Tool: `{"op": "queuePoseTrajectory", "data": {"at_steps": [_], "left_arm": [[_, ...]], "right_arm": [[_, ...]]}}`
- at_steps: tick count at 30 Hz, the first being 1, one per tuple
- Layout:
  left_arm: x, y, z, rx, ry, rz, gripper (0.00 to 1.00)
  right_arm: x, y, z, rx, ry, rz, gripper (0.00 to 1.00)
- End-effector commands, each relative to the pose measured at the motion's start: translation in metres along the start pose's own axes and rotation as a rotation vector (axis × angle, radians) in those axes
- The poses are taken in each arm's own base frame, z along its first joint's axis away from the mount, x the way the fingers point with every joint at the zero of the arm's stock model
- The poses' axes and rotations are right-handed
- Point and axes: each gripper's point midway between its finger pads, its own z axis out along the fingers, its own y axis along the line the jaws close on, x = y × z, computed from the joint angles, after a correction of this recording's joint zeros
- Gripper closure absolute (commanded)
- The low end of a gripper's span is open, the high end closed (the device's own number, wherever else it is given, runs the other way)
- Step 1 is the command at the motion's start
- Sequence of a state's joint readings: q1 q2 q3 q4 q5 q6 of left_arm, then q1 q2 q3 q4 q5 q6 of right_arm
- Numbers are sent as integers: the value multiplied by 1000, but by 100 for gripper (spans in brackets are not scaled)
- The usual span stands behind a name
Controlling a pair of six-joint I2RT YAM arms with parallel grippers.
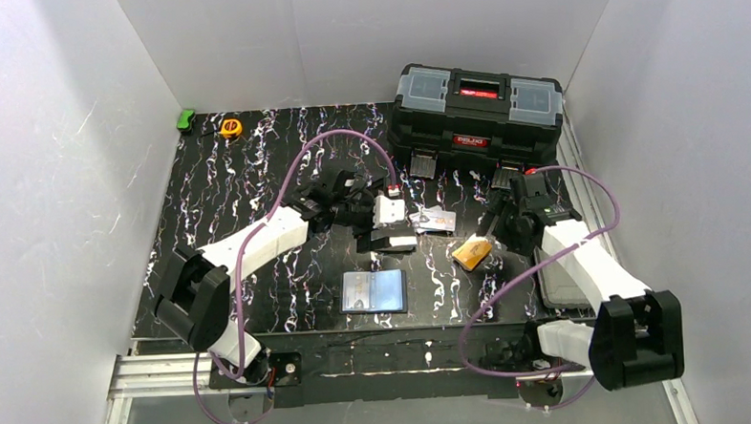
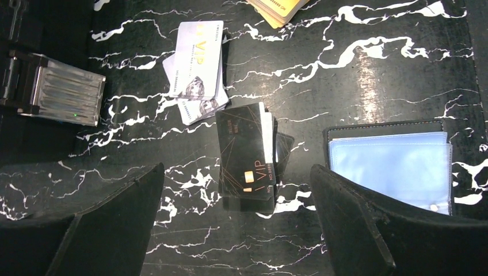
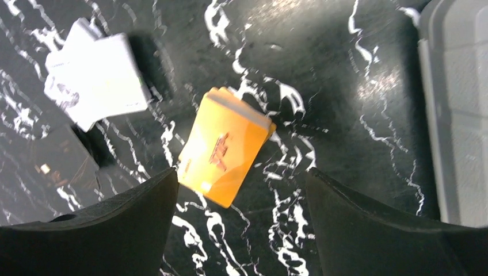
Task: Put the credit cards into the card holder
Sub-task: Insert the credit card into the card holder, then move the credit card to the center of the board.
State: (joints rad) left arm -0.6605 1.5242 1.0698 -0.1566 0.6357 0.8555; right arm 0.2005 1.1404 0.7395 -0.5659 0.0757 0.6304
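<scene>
A stack of black VIP credit cards [image 2: 246, 152] lies on the marbled table, just ahead of my open, empty left gripper [image 2: 239, 230], which hovers over it [image 1: 389, 221]. Silver-white cards [image 2: 198, 69] lie fanned beyond them [image 1: 436, 221]. An orange-yellow card stack [image 3: 227, 144] lies just ahead of my open, empty right gripper [image 3: 239, 230], slightly left of its centre; it also shows in the top view [image 1: 472, 253], with the right gripper [image 1: 495, 228] beside it. The card holder [image 1: 373, 291] lies open, its bluish sleeves up [image 2: 397, 167], in front of the left gripper.
A large black toolbox [image 1: 477, 112] stands at the back right, its latch [image 2: 57, 86] close to the left gripper. A grey tray [image 1: 561, 280] lies by the right arm [image 3: 454, 109]. A green object [image 1: 186, 120] and a yellow tape measure [image 1: 231, 127] sit at the back left.
</scene>
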Motion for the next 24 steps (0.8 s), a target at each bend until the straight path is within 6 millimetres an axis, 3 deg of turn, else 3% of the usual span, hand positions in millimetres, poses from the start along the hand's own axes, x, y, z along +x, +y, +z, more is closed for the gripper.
{"op": "queuePoseTrajectory", "data": {"at_steps": [1,9,16,24], "left_arm": [[-36,2,-7,19,-116,95,2],[-38,-20,-24,52,-117,104,2],[-38,-30,-37,24,-110,69,2],[-40,-36,-43,10,-115,57,2]], "right_arm": [[-42,6,9,-23,-76,7,12],[-67,18,46,-62,-52,18,13],[-42,26,74,-146,37,51,16],[-9,11,77,-117,111,87,17]]}}
